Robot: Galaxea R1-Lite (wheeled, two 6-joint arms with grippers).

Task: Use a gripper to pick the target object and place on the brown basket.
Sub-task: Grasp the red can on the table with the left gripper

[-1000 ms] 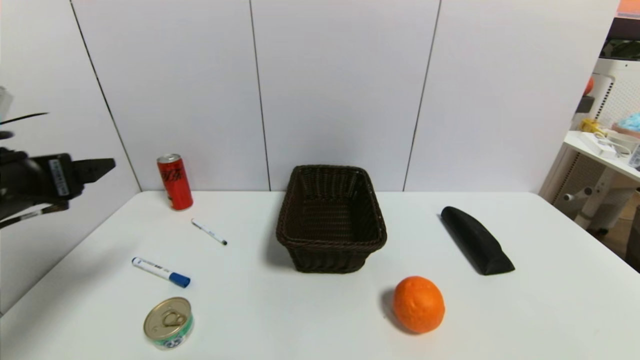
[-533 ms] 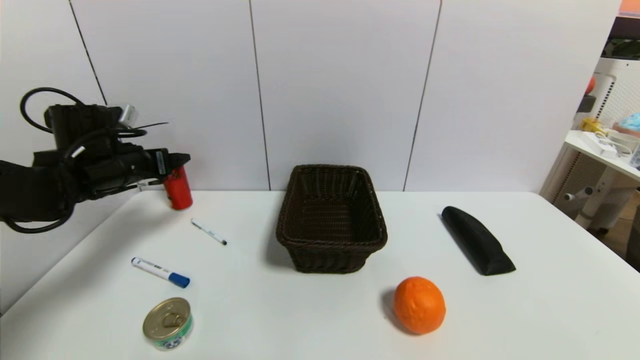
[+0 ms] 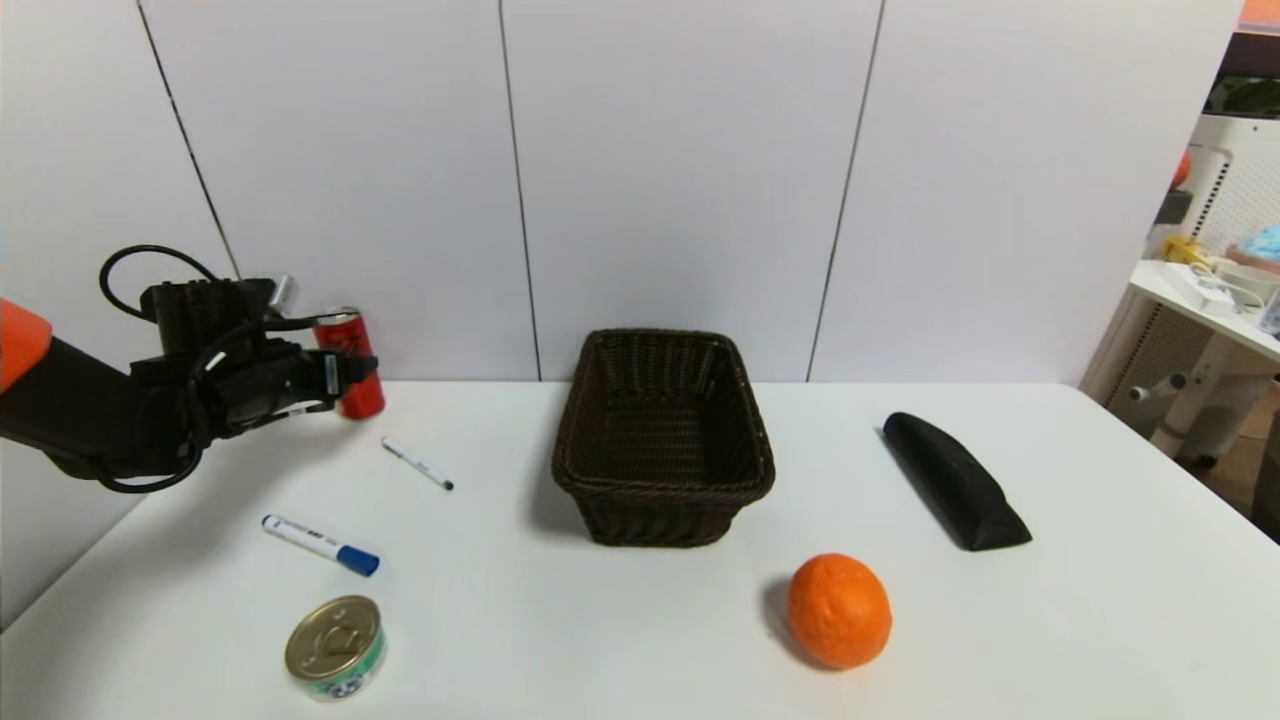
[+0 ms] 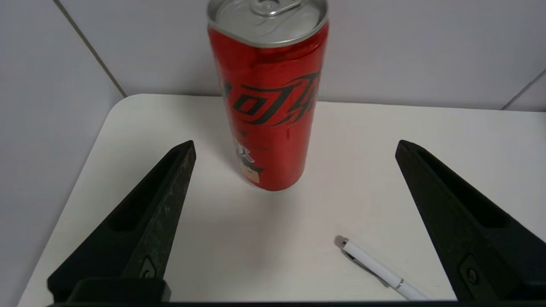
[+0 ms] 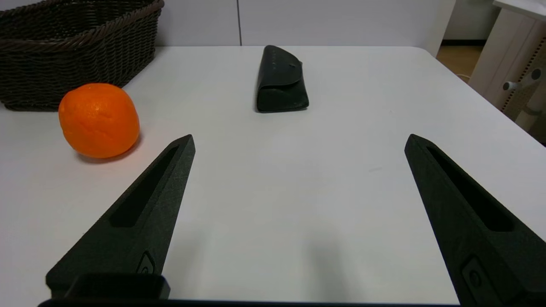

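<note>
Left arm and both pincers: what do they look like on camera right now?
The left arm is black with an orange housing at the picture's edge. Black cables loop over its wrist, beside a small silver block. The left pincer has two matte black, wedge-shaped fingers with recessed slots. The right pincer has identical black fingers; its arm is out of view.

The left gripper [image 4: 294, 145] is spread wide, its two black fingers [image 4: 145, 213] reaching out over the white table [image 4: 384, 140], with the red can [image 4: 268, 102] standing upright ahead of them, clear of both tips. The can has a silver top with a pull tab and black script down its side, and it sits near the table's rounded corner, close to the pale wall [image 4: 426, 47]. A white pen [image 4: 379, 268] lies on the table nearer the gripper, apart from the can.
</note>
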